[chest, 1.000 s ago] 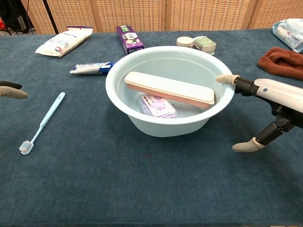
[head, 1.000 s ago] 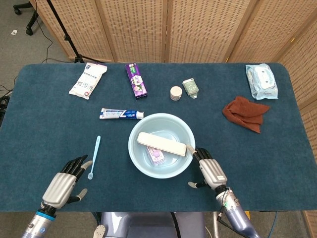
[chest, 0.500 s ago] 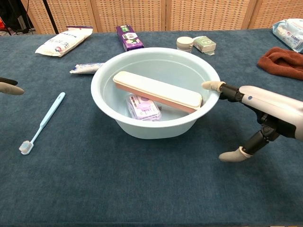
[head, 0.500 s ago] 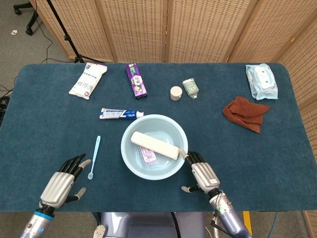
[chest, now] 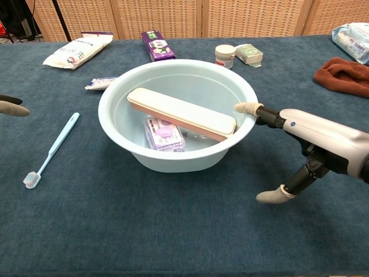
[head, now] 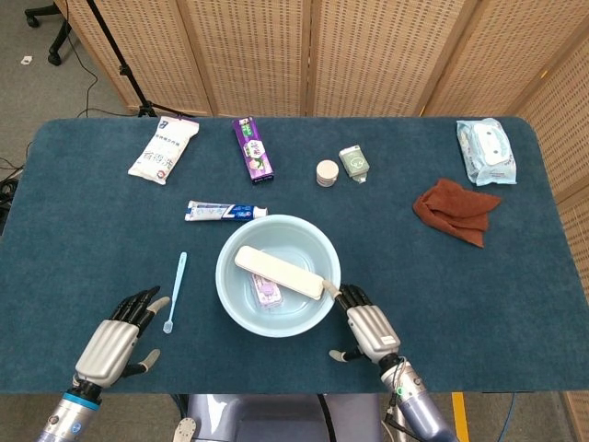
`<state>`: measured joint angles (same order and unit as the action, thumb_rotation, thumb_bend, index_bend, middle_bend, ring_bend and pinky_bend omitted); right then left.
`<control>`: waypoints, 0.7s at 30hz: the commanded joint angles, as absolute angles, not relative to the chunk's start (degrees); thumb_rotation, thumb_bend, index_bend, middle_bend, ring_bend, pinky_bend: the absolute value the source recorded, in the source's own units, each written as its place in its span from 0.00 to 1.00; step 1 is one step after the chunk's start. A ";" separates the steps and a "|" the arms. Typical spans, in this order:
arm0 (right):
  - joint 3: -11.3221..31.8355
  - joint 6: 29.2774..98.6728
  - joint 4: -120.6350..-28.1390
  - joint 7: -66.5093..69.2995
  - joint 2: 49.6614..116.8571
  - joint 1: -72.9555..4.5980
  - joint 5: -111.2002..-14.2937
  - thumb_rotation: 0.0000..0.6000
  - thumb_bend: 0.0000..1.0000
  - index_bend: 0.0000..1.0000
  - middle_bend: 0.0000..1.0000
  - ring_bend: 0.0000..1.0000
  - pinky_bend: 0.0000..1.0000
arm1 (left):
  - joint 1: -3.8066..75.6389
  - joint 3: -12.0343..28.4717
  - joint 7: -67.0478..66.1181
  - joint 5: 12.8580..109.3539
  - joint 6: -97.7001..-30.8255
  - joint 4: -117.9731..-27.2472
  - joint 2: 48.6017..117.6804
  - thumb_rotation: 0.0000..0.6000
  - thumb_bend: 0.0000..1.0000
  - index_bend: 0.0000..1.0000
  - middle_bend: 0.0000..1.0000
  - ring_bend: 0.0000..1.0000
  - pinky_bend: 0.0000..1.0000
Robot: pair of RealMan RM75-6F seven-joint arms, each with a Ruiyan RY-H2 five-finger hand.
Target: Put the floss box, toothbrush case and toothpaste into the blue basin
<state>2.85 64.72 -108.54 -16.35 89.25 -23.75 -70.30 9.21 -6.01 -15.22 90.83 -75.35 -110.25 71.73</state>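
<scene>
While the right hand (head: 363, 330) is laid against the rim of the blue basin (chest: 118, 135) at its side nearest the table's right edge, nothing is gripped by it: the fingers are extended with a fingertip (chest: 241, 107) touching the rim, and the thumb is lowered toward the cloth. The left hand (head: 118, 339) is held open above the table (head: 515, 285) near the front-left corner, fingers spread and empty, just beside a loose blue toothbrush (head: 175, 291).

Two of the three items are judged already placed: the toothbrush case (chest: 181, 113) is propped slantwise across the basin, and the floss box (chest: 162, 131) is lying on the bottom beneath it. The toothpaste (head: 225, 212) is left on the table just behind the basin's rear rim, toward the left. It is judged that the toothpaste must be fetched next, which calls for a reach over or around the basin, a grasp along the tube, and a release above the basin.
</scene>
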 commanded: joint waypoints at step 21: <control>2.61 65.54 -108.58 -18.38 91.56 -24.00 -70.22 1.00 0.13 0.00 0.00 0.00 0.00 | 8.99 -5.94 -14.82 91.26 -75.72 -110.47 71.29 1.00 0.31 0.00 0.00 0.00 0.11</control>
<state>2.56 65.49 -108.55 -18.37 91.61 -24.01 -70.21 8.99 -5.94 -14.81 91.26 -75.72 -110.48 71.29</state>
